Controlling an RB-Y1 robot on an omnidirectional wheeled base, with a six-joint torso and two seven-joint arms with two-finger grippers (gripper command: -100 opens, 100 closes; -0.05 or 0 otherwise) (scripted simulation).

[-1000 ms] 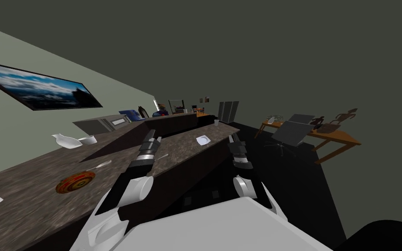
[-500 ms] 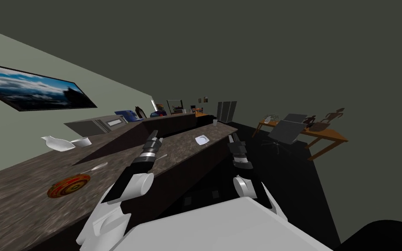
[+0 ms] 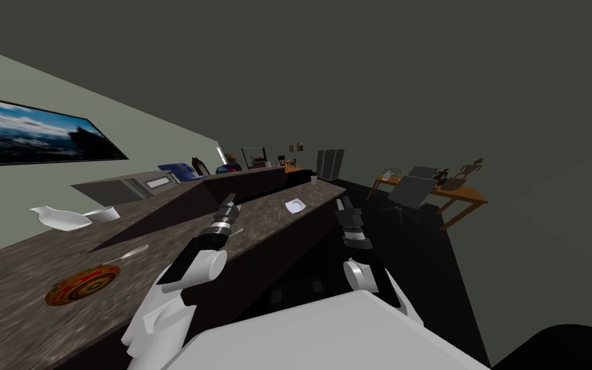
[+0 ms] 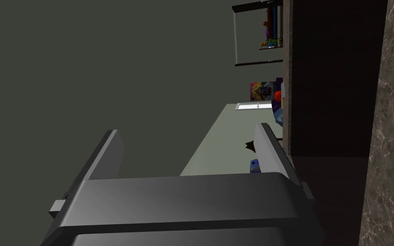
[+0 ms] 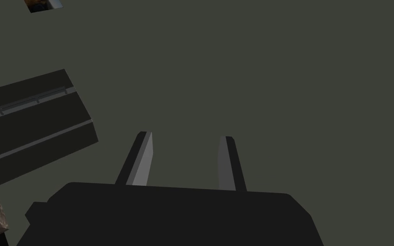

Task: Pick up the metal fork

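Head view: the likely fork (image 3: pixel 237 232) is seen on the counter (image 3: pixel 275 221), beside the wrist of the left gripper (image 3: pixel 228 205). Left wrist view: fingers (image 4: pixel 105 157) are spread, aimed past it; they should be drawn back, tipped down. Right wrist view: right gripper (image 5: pixel 185 136) is spread.

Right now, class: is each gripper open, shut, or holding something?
Left gripper: open, holding nothing.
Right gripper: open, holding nothing.

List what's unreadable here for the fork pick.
- Utensil beside the patterned plate, head view: too small to tell fork from spoon.
- Second utensil, head view: one end hidden behind the left arm; type unreadable.
- Small items past the counter, head view: too small to name.
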